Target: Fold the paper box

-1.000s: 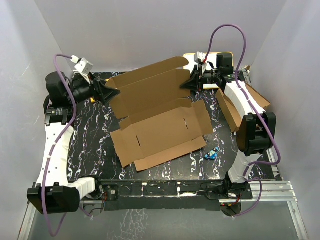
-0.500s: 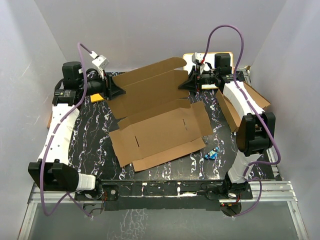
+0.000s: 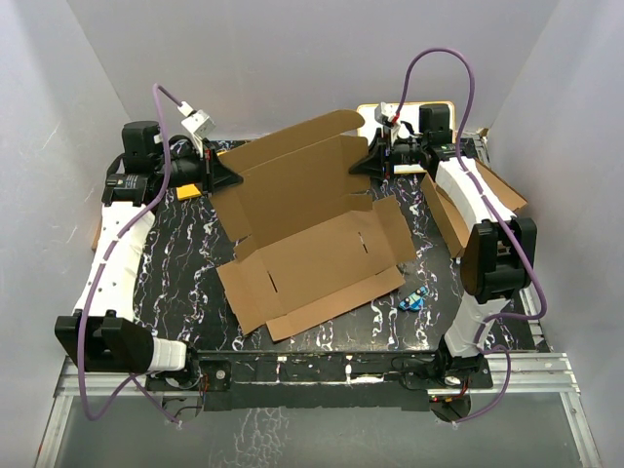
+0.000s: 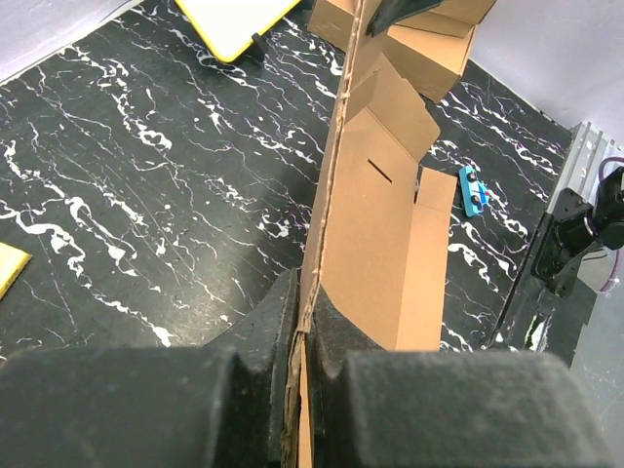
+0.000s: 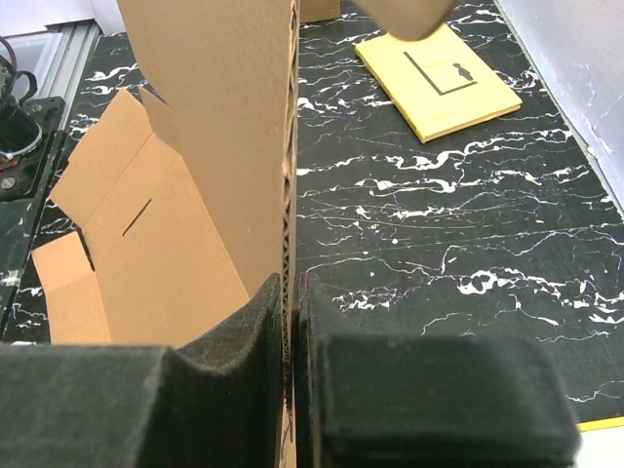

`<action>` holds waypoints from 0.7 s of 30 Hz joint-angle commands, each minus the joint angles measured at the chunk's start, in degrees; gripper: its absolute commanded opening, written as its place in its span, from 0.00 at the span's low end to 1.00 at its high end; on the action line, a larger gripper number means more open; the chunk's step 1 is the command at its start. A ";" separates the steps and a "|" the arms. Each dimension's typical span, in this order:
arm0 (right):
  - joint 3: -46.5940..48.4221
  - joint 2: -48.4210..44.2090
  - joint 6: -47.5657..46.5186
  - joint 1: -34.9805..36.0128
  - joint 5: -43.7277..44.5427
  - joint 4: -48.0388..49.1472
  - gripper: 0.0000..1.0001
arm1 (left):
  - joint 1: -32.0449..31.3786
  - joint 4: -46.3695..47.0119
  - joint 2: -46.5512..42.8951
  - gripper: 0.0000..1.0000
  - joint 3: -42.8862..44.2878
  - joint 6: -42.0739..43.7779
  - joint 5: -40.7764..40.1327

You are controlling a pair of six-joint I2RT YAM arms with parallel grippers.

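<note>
The paper box (image 3: 312, 239) is a large brown cardboard die-cut lying open on the black marbled table, its back panel raised and tilted. My left gripper (image 3: 226, 180) is shut on that panel's left edge. In the left wrist view the cardboard (image 4: 375, 234) runs edge-on between the left gripper's (image 4: 304, 312) pads. My right gripper (image 3: 363, 164) is shut on the panel's right edge. The right wrist view shows the corrugated edge (image 5: 289, 146) pinched in the right gripper (image 5: 292, 292). The front panels and flaps rest flat on the table.
A smaller brown cardboard box (image 3: 468, 205) lies at the right, under the right arm. A white board with a yellow rim sits at the back right. A small blue object (image 3: 413, 298) lies near the box's front right corner. A yellow scrap (image 3: 188, 191) lies under the left arm.
My left arm swung in to the panel's left edge and its gripper closed on the cardboard. The back panel stands about as high as before. The right gripper kept its grip.
</note>
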 commanded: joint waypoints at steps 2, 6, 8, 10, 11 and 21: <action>4.08 0.34 -1.12 0.12 -2.29 1.49 0.08 | -0.04 0.62 -1.87 0.00 0.18 0.60 1.27; 4.77 0.79 -1.13 0.16 -2.03 1.05 0.08 | -0.05 0.47 -2.21 0.08 0.16 0.94 -0.44; 4.99 0.89 -1.19 0.15 -1.99 0.80 0.08 | -0.10 0.33 -2.13 0.11 0.46 1.13 -0.78; 4.98 0.93 -1.15 0.13 -1.91 0.75 0.08 | -0.08 0.23 -2.00 0.10 0.64 1.12 -0.70; 5.02 0.96 -1.17 0.21 -1.87 0.76 0.08 | -0.05 0.19 -1.90 0.08 0.65 1.15 -0.60; 6.76 2.07 -0.37 0.24 -0.20 -0.89 0.31 | -0.04 2.43 -3.29 0.00 -1.42 1.68 -1.56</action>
